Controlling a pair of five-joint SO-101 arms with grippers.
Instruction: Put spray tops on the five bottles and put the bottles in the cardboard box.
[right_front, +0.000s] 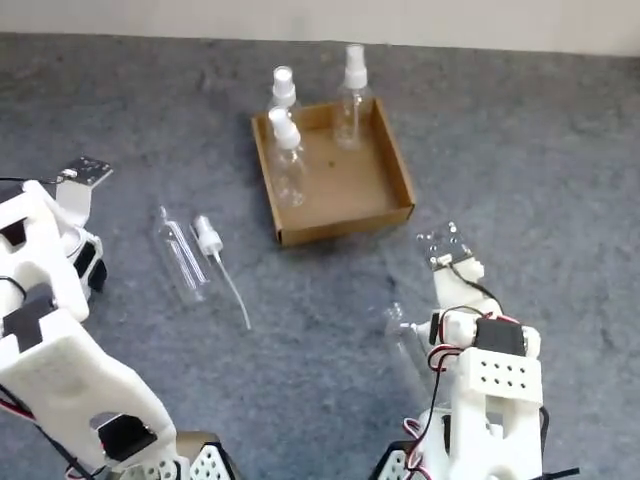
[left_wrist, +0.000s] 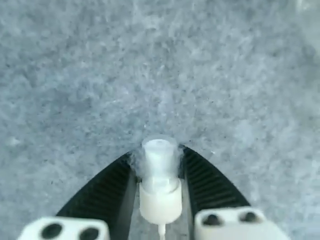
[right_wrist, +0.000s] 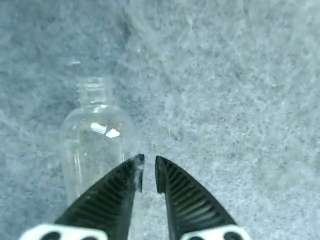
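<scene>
My left gripper (left_wrist: 159, 152) is shut on a white spray top (left_wrist: 160, 195), held over bare grey carpet. My right gripper (right_wrist: 147, 165) is shut with nothing between its fingers, just beside a clear uncapped bottle (right_wrist: 95, 140) lying on the carpet. From above, that bottle (right_front: 402, 338) lies left of the right arm, whose gripper (right_front: 447, 245) points nearly straight down at the carpet. Two capped bottles (right_front: 289, 170) (right_front: 350, 105) stand in the box. A third capped bottle (right_front: 283, 92) stands at its back left corner. Another uncapped bottle (right_front: 178, 258) and a loose spray top (right_front: 210, 240) lie left of the box.
The left arm (right_front: 45, 260) stands at the table's left edge. Grey carpet covers the whole table. Open room lies between the box and the two arms and to the right of the box.
</scene>
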